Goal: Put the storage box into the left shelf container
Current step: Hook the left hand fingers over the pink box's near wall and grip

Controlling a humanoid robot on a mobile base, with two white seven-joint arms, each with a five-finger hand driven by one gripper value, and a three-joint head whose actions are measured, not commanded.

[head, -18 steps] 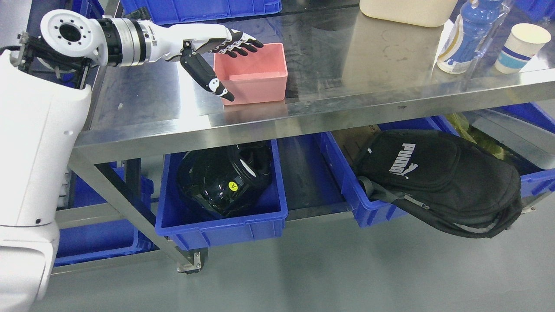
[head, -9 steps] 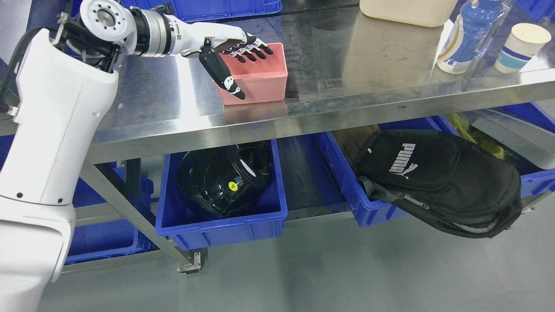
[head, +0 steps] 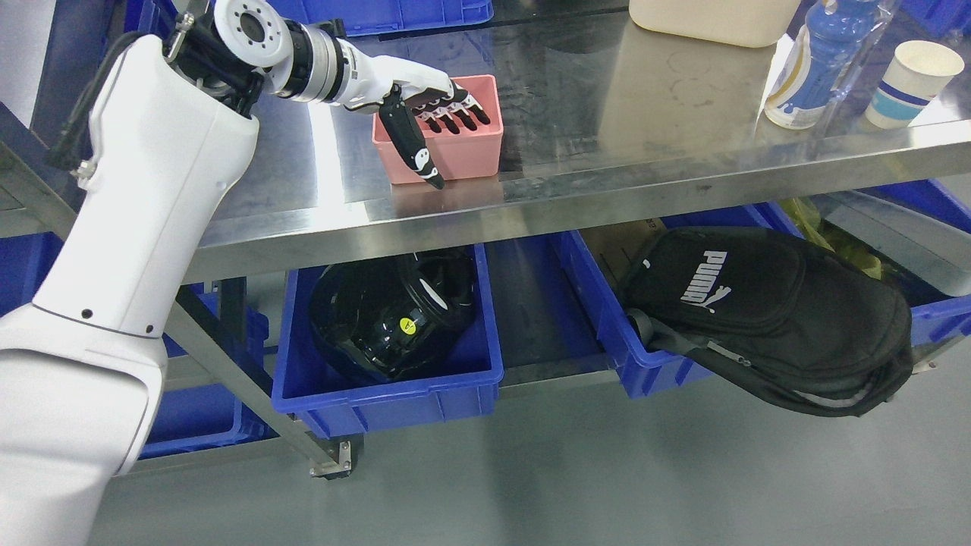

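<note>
The pink storage box (head: 447,140) is seen standing upright and open-topped on the steel table (head: 622,129), near the table's front edge and toward its left end. The left hand (head: 425,125) is placed at the box: its four fingers (head: 454,114) are dipped inside past the rim, while the thumb (head: 413,148) is laid down the outside of the front wall. The wall is bracketed between them, but a firm pinch cannot be confirmed; the hand is judged to be spread rather than clamped, and the box is not lifted.

The box is judged to be light, stiff and thin-walled, made of smooth plastic, and nothing is seen inside it. A pinch over the rim at the front wall should be enough; because the plastic is slick, the squeeze should be set well below the rim so that the box is not tipped.

Below the table, a blue bin (head: 394,394) holding a black helmet (head: 391,315) is seen directly under the box; this is taken as the likely target. Right of that bin, a black bag (head: 766,311) is draped over a second bin.
</note>
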